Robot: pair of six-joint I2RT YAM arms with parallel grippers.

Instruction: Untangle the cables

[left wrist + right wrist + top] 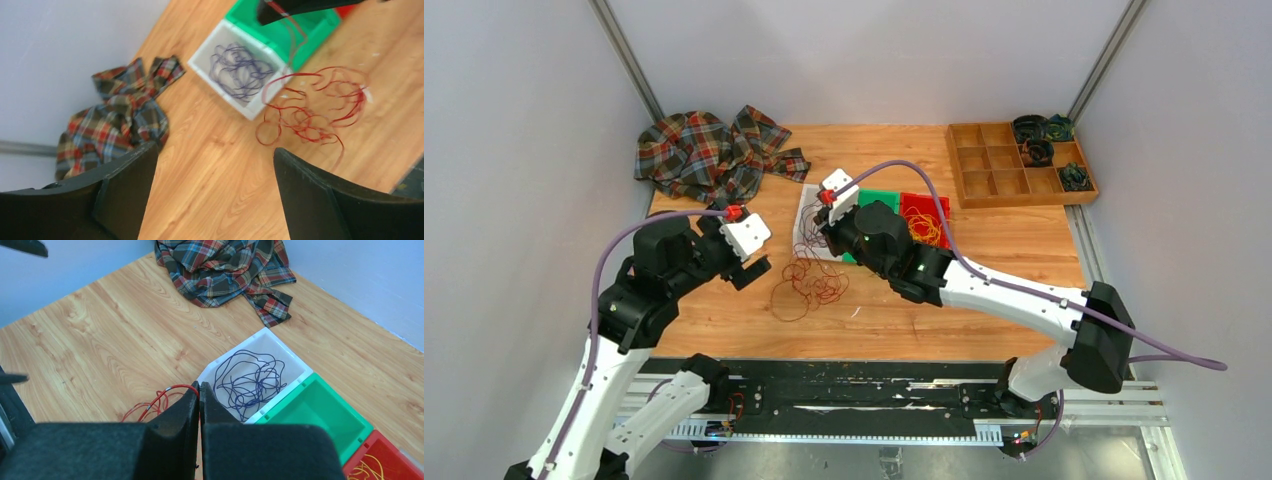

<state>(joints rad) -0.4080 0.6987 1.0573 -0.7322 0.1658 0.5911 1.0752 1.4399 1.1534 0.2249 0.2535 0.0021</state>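
A loose bunch of dark red cable lies on the wooden table in front of a white bin. The bin holds purple cable. My right gripper is shut on one strand of the red cable and holds it up beside the white bin; in the top view the right gripper is above the white bin. My left gripper is open and empty above bare wood, left of the red cable; it shows in the top view too. Yellow cable lies in a red bin.
A green bin sits between the white and red bins. A plaid cloth lies at the back left. A wooden compartment tray at the back right holds dark cable coils. Grey walls close in both sides.
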